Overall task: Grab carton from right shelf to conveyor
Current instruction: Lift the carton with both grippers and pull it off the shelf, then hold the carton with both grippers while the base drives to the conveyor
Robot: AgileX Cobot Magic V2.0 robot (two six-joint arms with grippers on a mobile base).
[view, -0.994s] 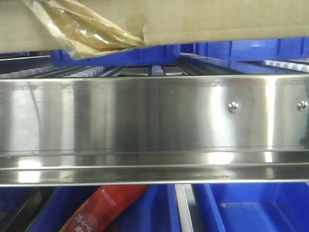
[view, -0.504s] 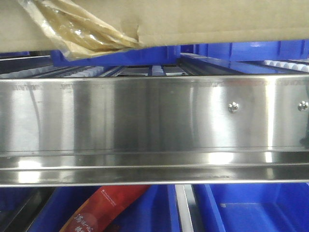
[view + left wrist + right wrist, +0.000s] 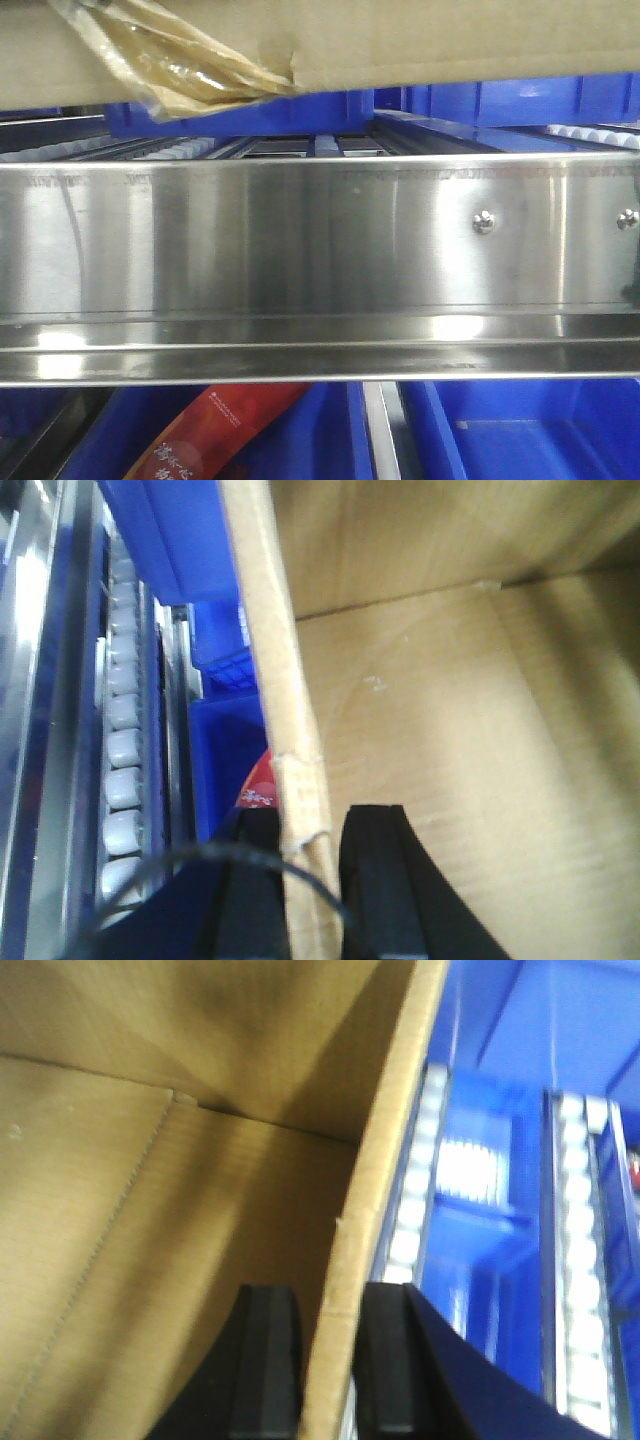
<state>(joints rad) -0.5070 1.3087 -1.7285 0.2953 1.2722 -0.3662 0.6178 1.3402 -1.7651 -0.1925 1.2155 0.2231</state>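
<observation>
The carton (image 3: 450, 40) fills the top of the front view, its underside above the right shelf's steel rail (image 3: 300, 240), with wrinkled yellowish tape (image 3: 180, 60) hanging at its left. In the left wrist view my left gripper (image 3: 310, 825) is shut on the carton's side wall (image 3: 275, 660), one black finger (image 3: 255, 880) outside and one inside. My right gripper (image 3: 330, 1295) is likewise shut on the opposite wall (image 3: 385, 1140), with a finger (image 3: 265, 1360) inside the box. The conveyor is out of view.
Blue bins (image 3: 500, 100) stand behind the carton on silver roller tracks (image 3: 180, 148). Rollers (image 3: 125, 750) run beside the left wall and others (image 3: 585, 1260) beside the right. More blue bins (image 3: 530, 430) and a red packet (image 3: 215, 430) lie below the rail.
The carton has wobbled slightly sideways, its tape shifting a little left and then back right. The shelf rail has not moved.
</observation>
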